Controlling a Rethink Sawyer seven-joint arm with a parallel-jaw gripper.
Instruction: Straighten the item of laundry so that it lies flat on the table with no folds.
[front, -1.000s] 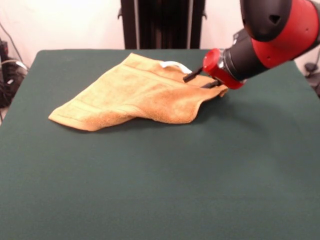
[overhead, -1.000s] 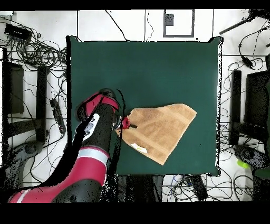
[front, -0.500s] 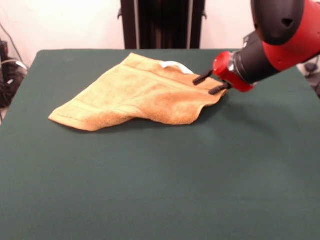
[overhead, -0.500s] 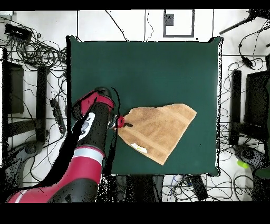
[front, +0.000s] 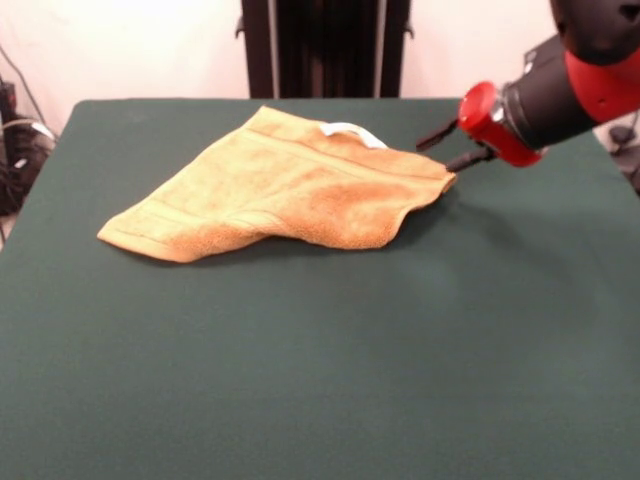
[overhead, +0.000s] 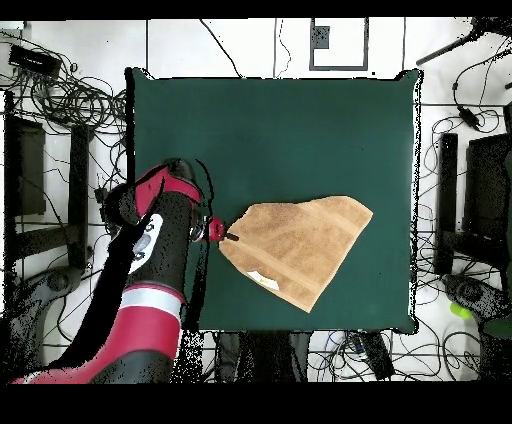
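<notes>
Towel (front: 285, 190) (orange-tan terry, the laundry item) lies on the green table (front: 320, 360), toward the far side in the front view, still doubled over: overhead it reads as a rough triangle (overhead: 298, 243), not a square, w/ one layer folded across the other. White tag (front: 352, 132) peeks out at the far edge; woven bands show near the low corner at picture left.

Change over the last second: gripper (front: 455, 145) is backing off the towel's right-hand corner. One second ago its fingers sat over that corner; half a second ago they were at its edge; now their tips hang still just over the corner, apart from the towel. Fingers (front: 436, 133) are spread, nothing between them. Overhead view agrees: a fingertip is still over the towel's tip, arm pulled toward the table edge.

Towel outline is nearly unchanged across the three moments; only the corner by the gripper looks slightly drawn out.

Meaning for the task (judgement): the corner appears released, and the fold remains, so flattening is not done. Next step prob. needs a fresh grasp on the upper layer's free corner, then a pull away from the fold.
</notes>
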